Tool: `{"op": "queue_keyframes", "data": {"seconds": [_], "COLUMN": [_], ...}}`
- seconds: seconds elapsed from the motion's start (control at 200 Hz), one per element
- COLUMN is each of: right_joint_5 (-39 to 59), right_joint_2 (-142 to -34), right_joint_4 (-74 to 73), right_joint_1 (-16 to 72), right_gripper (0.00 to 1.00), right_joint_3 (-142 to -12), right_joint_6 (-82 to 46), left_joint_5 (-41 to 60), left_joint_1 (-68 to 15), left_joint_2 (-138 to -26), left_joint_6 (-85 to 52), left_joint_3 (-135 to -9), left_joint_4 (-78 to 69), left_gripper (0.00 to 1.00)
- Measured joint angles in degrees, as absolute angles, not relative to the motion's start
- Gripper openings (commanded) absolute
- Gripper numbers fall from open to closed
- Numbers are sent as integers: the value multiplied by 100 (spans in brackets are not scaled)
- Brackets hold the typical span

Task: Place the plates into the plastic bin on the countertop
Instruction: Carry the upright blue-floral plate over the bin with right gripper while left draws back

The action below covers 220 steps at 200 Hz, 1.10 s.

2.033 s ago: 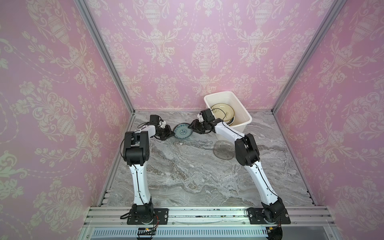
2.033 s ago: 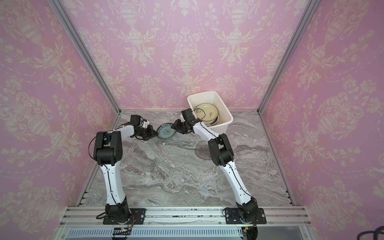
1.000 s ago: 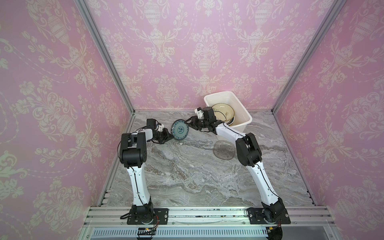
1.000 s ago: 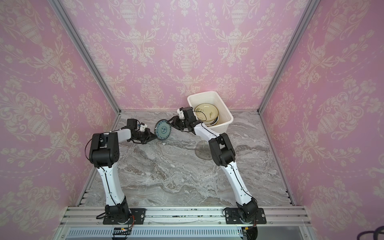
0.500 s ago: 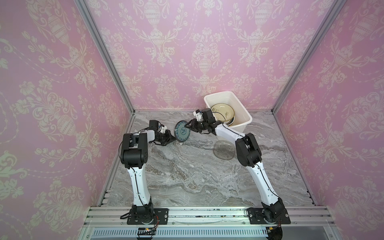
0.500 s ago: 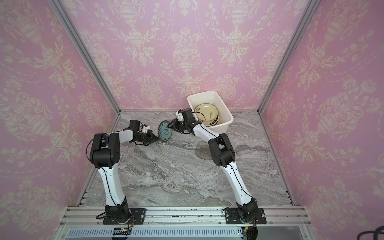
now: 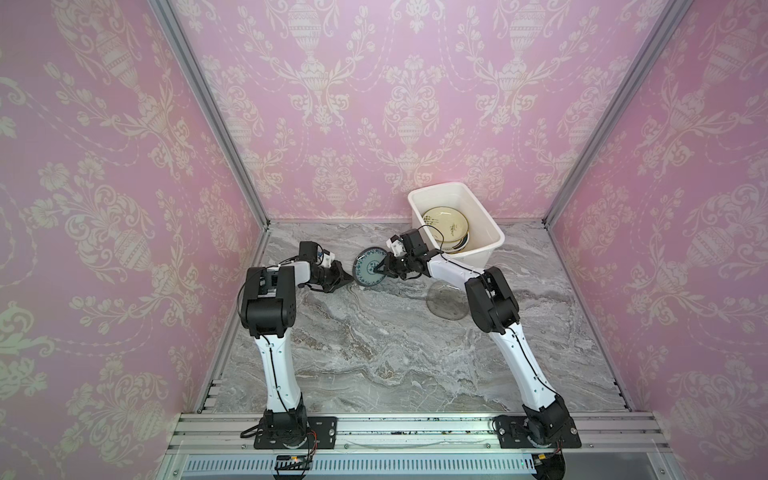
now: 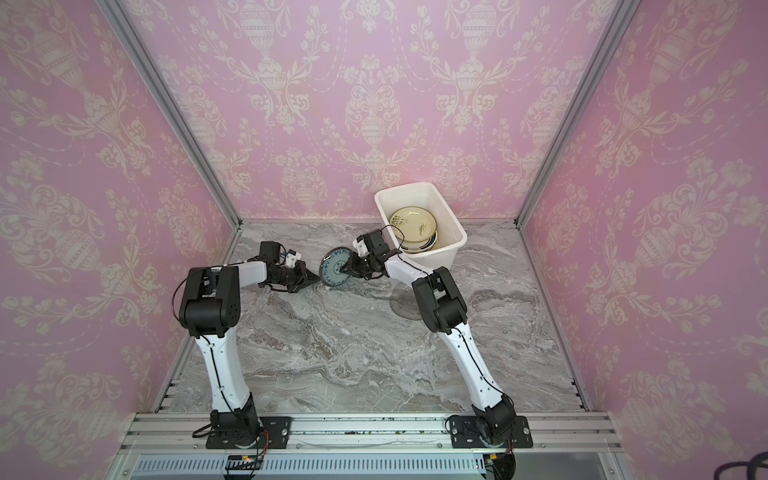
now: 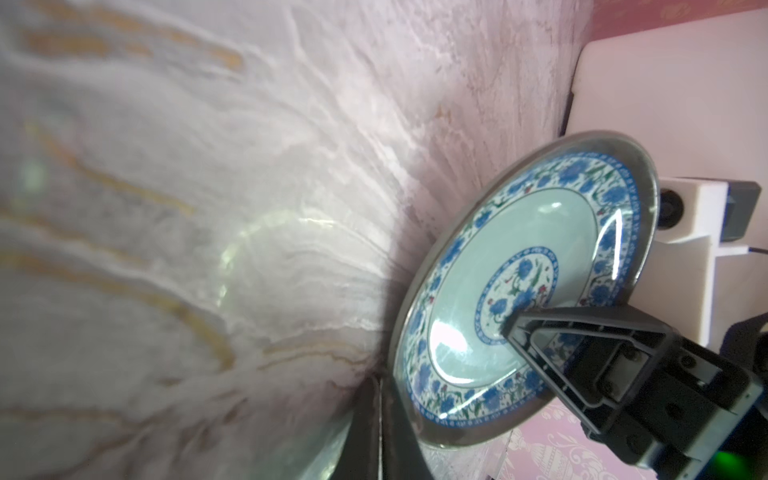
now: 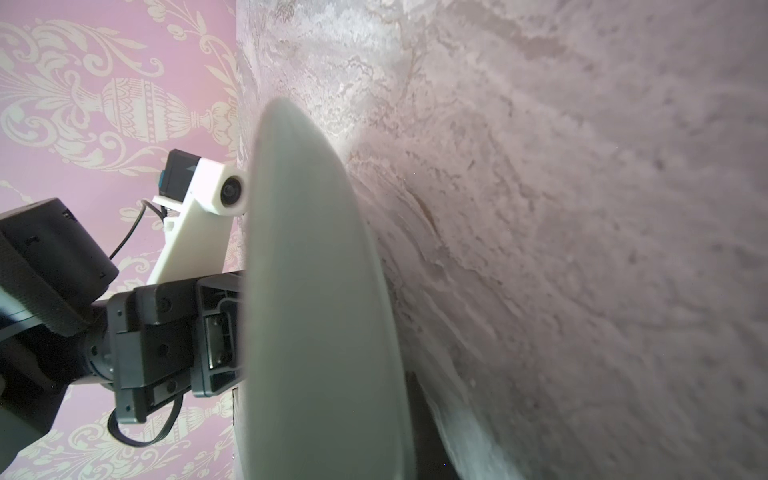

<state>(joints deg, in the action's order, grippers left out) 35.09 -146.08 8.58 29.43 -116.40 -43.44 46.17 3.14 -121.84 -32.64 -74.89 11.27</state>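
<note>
The right gripper point(image 7: 379, 270) and left gripper point(image 7: 349, 279) point at each other low over the grey, veined marble countertop point(image 7: 374, 345), with a blue-patterned plate point(image 7: 369, 271) standing on edge between them. Close behind the right gripper's wrist sits the white plastic bin point(image 7: 471, 254), a deep tub with rounded corners and a rolled rim. Inside it a cream plate point(image 7: 444, 222) with small dark marks lies on top of a dark-rimmed plate point(image 7: 459, 248). A clear glass plate point(image 7: 446, 301) lies flat on the marble beside the right forearm, partly covered by the arm's elbow. Pink wallpaper point(image 7: 374, 104) with pale urns closes in behind and to both sides.

The right gripper is clamped on the blue-patterned plate: in the left wrist view one black finger point(image 9: 623, 374) lies flat across the plate's glossy face, reaching to the central medallion. In the right wrist view the plate's point(image 10: 316, 291) plain pale back fills the space between the jaws. The left gripper's tips meet the plate's opposite rim. Its dark fingers point(image 9: 370, 436) sit very close together there, and whether they pinch the rim cannot be told.

The plate point(image 9: 519, 291) is round and shallow, with a pale green well, a blue floral border and a thin grey edge.
</note>
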Motion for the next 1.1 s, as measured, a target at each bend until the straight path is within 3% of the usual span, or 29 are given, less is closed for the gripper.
{"op": "queue_keyframes", "data": {"seconds": [0.355, 0.56, 0.896, 1.101], "right_joint_5": [2893, 2858, 2891, 2703], "right_joint_2": [-14011, -13430, -12433, -11931], "right_joint_4": [2005, 2552, 2449, 2036], "right_joint_1": [2939, 2860, 1852, 1055], "right_gripper": [7, 7, 7, 7], "right_joint_3": [-11911, -12674, -12982, -12149], "right_joint_6": [-3774, -3350, -3907, -4598], "left_joint_5": [3336, 2637, 2969, 3267], "left_joint_1": [320, 320, 259, -475], "left_joint_2": [-10396, -9085, -9421, -10206], "left_joint_6": [-3498, -3498, -3651, -3079], "left_joint_3": [-6825, -6582, -7435, -8930], "left_joint_4": [620, -624, -2237, -1863], "left_gripper": [59, 82, 85, 86]}}
